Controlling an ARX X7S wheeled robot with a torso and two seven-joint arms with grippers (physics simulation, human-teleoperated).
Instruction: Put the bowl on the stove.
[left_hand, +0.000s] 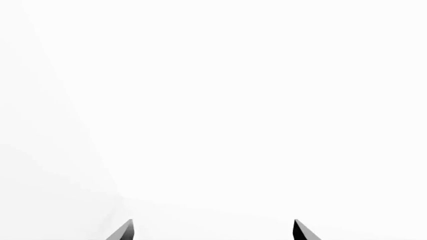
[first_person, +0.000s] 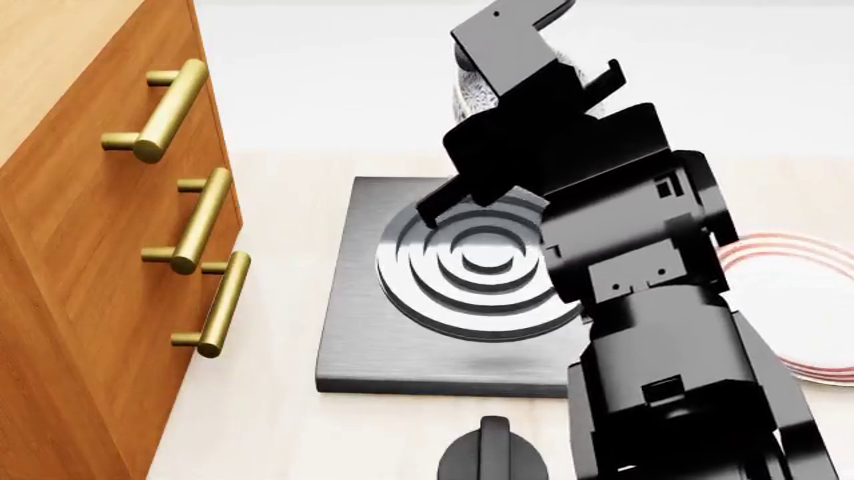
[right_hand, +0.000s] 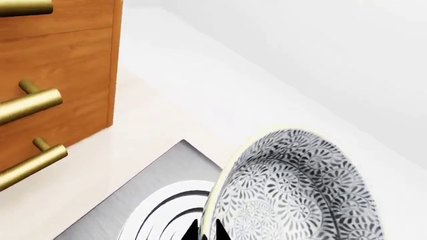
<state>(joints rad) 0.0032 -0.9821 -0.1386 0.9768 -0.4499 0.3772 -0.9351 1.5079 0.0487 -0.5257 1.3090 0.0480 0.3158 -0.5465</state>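
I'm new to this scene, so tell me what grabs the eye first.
The black right arm rises across the middle, its tool pinching the rim of a patterned bowl above the stove. At left stands a wooden cabinet with brass handles; a red-ringed plate peeks out at right.

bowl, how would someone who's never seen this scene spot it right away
Start at the wooden drawer cabinet, then the square grey stove beside it. Above its rings, the right gripper holds the bowl tilted: deep and dark-speckled, unlike the flat red-ringed plate.
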